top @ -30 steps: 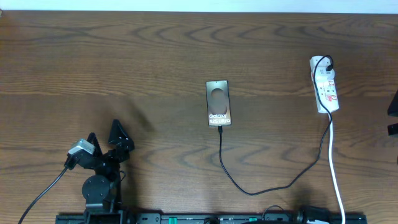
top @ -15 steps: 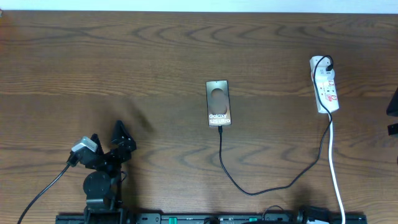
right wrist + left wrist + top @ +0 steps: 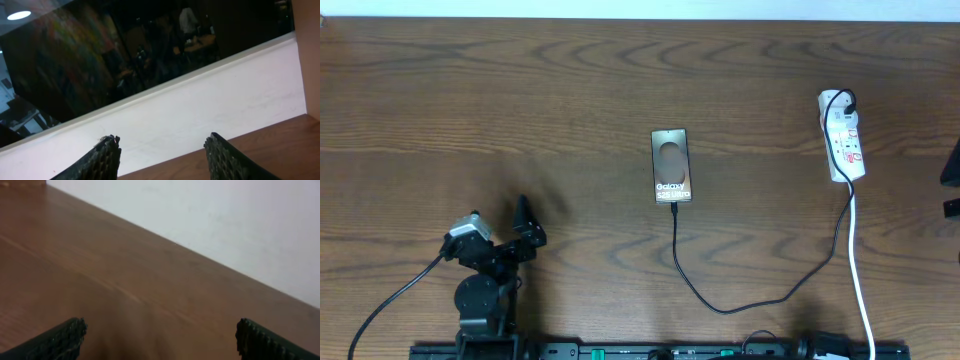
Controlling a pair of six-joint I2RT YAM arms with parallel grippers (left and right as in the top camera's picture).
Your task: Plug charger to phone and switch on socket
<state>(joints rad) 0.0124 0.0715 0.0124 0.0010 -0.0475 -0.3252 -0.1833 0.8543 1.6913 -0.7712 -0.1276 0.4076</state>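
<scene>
Overhead: the charger met the phone at its near edge, seemingly plugged; left gripper gaped wide and right gripper half open, both empty, the socket untouched.

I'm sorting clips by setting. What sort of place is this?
Probably an indoor lab or office test bench: a wood table against a white wall, with a phone, its charger and a power strip laid out. The right wrist view shows a dark window above the wall.
</scene>
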